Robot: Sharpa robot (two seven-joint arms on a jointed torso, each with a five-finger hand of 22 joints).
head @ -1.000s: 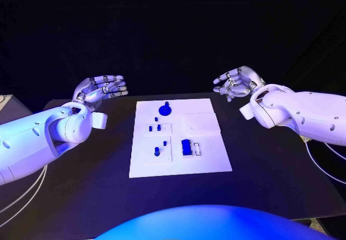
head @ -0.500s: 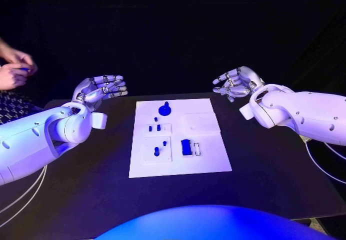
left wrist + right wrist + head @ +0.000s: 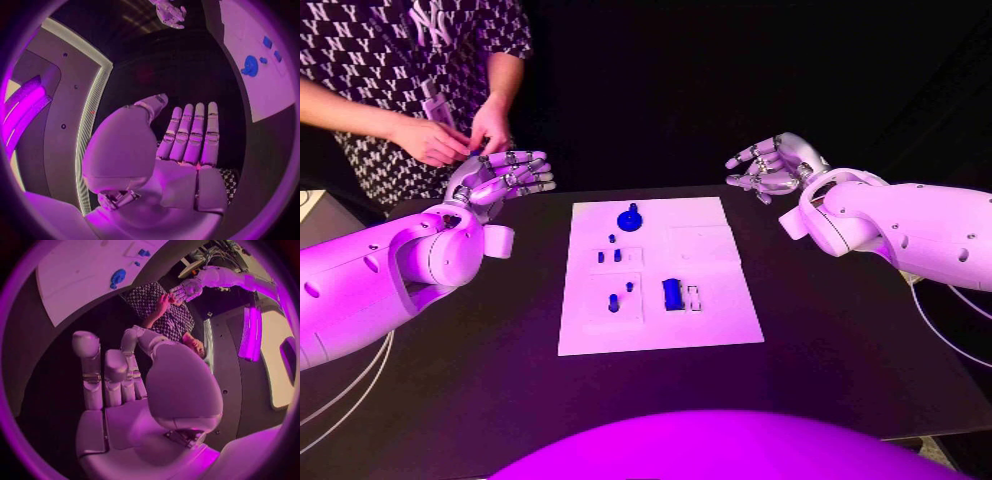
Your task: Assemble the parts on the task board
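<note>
White, the task board [image 3: 661, 275] lies flat in the middle of the black bench [image 3: 473, 400], between the two hands and nearer the robot than either. The left hand [image 3: 502, 175] is raised off the board's far left corner, fingers [image 3: 190, 132] straight, side by side, holding nothing. The right hand [image 3: 773, 165] is raised off the far right corner, fingers [image 3: 94, 375] loosely bent and apart, also holding nothing. Blue parts [image 3: 674, 293] stand on the board: a round one [image 3: 630, 219] at its far end, nearest the fingers, small pegs and a block closer to the robot.
</note>
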